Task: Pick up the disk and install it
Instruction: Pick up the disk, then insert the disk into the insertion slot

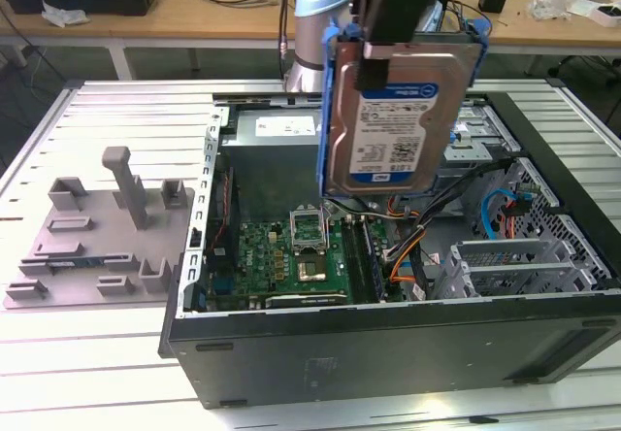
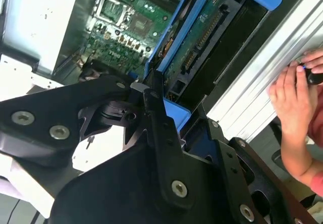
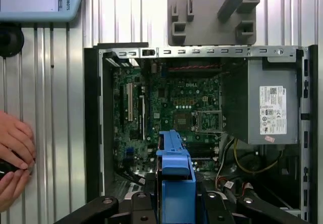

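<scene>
The disk (image 1: 393, 111), a silver drive with a white-and-blue label in a blue plastic carrier, hangs upright in the air above the open computer case (image 1: 388, 353). My gripper (image 1: 383, 57) is shut on its upper end. In the first wrist view the disk (image 3: 175, 173) shows edge-on as a blue strip over the green motherboard (image 3: 171, 103), with the gripper (image 3: 175, 206) clamped around it. The second wrist view shows the disk's green circuit side (image 2: 202, 32) and a black finger (image 2: 151, 100) pressed against the carrier.
The grey power supply box (image 3: 267, 103) fills one corner of the case, with cables (image 1: 412, 247) and a metal drive cage (image 1: 485, 130) beside it. A grey fixture plate (image 1: 97, 237) lies on the slatted table at the exterior view's left. A person's hand (image 3: 15, 153) rests beside the case.
</scene>
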Controlling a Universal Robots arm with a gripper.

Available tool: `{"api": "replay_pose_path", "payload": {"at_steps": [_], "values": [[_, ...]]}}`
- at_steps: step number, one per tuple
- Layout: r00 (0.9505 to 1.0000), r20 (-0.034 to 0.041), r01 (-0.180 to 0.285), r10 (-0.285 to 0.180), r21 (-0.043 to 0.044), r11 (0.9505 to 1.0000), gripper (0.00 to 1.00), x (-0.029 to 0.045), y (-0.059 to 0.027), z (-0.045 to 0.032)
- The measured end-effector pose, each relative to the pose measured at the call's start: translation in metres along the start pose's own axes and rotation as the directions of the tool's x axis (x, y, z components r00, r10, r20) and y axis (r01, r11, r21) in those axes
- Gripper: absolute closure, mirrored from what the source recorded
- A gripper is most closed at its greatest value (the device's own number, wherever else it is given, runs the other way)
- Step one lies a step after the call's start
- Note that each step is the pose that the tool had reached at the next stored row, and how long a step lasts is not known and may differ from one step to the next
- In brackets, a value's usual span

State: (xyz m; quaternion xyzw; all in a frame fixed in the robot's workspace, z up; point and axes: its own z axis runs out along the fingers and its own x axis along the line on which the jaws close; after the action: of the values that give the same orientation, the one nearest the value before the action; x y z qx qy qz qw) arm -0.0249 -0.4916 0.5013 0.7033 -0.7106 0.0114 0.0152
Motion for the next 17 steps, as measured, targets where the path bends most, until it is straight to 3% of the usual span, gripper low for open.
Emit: {"api": "replay_pose_path", "payload": {"at_steps": [4, 17], "values": [[1.0, 0.0001, 0.0, 0.0, 0.0, 1.0, 0.64, 0.0018, -0.0053, 0.0001], [1.0, 0.0016, 0.0, 0.0, -0.0001, 1.0, 0.64, 0.0029, -0.0062, 0.0001]]}}
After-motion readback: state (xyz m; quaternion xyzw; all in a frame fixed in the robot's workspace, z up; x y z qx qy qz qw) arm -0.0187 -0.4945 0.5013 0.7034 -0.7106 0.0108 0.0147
